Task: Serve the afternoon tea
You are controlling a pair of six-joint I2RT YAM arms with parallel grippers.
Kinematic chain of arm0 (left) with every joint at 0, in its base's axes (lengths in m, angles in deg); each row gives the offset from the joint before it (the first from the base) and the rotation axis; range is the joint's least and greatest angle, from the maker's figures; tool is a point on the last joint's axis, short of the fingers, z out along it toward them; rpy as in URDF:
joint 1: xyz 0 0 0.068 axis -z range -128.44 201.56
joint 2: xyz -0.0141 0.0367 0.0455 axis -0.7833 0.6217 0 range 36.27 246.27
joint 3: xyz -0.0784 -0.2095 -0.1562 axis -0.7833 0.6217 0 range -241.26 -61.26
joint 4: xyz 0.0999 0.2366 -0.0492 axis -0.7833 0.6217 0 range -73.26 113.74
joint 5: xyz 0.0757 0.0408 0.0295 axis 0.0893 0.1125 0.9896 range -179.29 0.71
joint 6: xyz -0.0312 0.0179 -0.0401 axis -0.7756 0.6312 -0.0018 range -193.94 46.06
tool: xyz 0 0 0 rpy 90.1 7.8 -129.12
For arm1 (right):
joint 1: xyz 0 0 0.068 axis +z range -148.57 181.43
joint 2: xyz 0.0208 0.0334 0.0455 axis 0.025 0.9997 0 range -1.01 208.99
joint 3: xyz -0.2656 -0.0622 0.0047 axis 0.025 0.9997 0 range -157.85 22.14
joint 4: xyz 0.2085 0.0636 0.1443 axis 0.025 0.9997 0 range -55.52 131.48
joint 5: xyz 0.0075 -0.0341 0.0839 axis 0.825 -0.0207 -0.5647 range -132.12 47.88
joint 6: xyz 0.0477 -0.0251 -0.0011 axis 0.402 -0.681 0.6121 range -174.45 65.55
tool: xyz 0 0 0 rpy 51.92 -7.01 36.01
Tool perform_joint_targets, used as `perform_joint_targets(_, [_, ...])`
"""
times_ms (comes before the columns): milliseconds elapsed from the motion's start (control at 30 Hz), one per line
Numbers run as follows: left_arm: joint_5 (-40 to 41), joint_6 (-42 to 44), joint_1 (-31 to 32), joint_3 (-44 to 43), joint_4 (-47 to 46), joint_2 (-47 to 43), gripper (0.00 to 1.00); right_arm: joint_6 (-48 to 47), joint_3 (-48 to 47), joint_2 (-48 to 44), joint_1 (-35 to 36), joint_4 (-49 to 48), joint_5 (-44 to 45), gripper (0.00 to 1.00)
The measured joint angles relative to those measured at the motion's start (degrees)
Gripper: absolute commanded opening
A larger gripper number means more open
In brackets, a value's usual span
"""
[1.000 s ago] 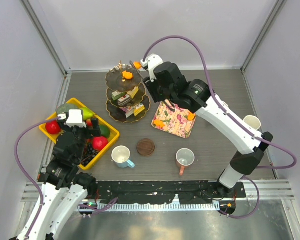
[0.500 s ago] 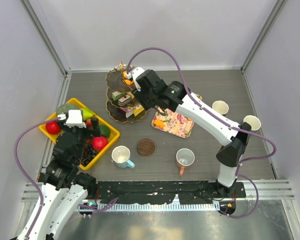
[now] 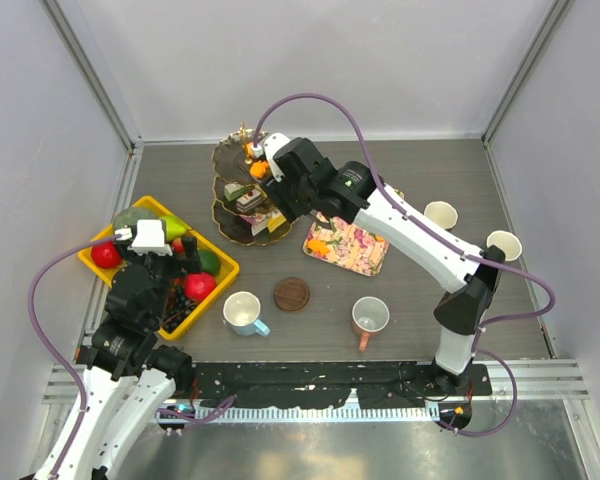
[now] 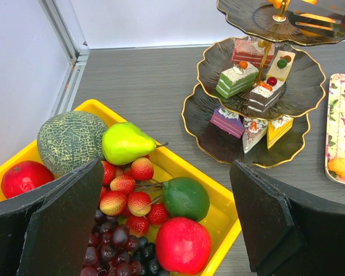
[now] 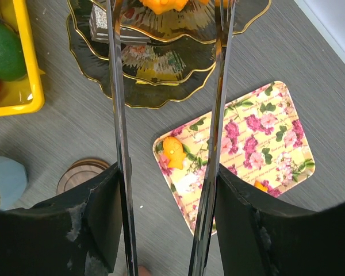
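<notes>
Right end effector [image 5: 168, 8]: open. Long metal fingers [image 5: 119, 115] spread apart over the three-tier stand [image 4: 207, 144], flanking, without contact, an orange pastry [image 5: 164, 4] lying on the stand's top tier.

Left end effector [image 4: 167, 172]: open, jaws wide apart, hovering to the left of the stand and nearer the arm bases, above a yellow crate [image 4: 227, 221] of fruit.

Three-tier stand: upright on the table [image 3: 430, 160], with dark scalloped tiers edged in gold. Cake slices [image 4: 237, 80] on the middle and bottom tiers.

Floral tray [image 3: 365, 258]: flat on the table just right of the stand, carrying two more orange pastries, one [image 5: 173, 152] on the corner closest to the stand, the other [image 5: 261, 185] partly hidden behind a finger housing.

White mug [image 3: 243, 312] and pinkish mug [image 3: 370, 316]: upright, nearer the arm bases than the stand, well apart, with a round wooden coaster [image 3: 291, 293] between them.

Cream mug [image 3: 440, 214] and second cream mug [image 3: 502, 245]: upright, well to the right of the stand, beyond the tray.
</notes>
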Motion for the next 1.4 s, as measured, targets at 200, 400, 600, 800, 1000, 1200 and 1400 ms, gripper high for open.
perform_joint_targets(200, [0.0, 0.0, 0.0, 0.0, 0.0, 0.0, 0.99, 0.0, 0.7, -3.7, 0.0, -0.5, -0.7, 0.63])
perform_joint_targets(400, [0.0, 0.0, 0.0, 0.0, 0.0, 0.0, 0.99, 0.7, 5.2, -11.7, 0.0, -2.1, 0.2, 0.63])
perform_joint_targets(600, [0.0, 0.0, 0.0, 0.0, 0.0, 0.0, 0.99, 3.5, 14.8, -18.7, -2.0, -2.2, 2.5, 0.61])
perform_joint_targets(800, [0.0, 0.0, 0.0, 0.0, 0.0, 0.0, 0.99, 8.6, 28.7, -23.6, -10.0, 0.1, 1.9, 0.59])
perform_joint_targets(1000, [0.0, 0.0, 0.0, 0.0, 0.0, 0.0, 0.99, 11.4, 41.2, -26.0, -14.4, 1.9, -1.5, 0.57])
perform_joint_targets(1200, [0.0, 0.0, 0.0, 0.0, 0.0, 0.0, 0.99, 11.6, 45.6, -24.9, -13.4, 1.9, -6.6, 0.56])
perform_joint_targets(1400, [0.0, 0.0, 0.0, 0.0, 0.0, 0.0, 0.99, 10.8, 45.5, -19.9, -11.7, -0.9, -9.4, 0.56])
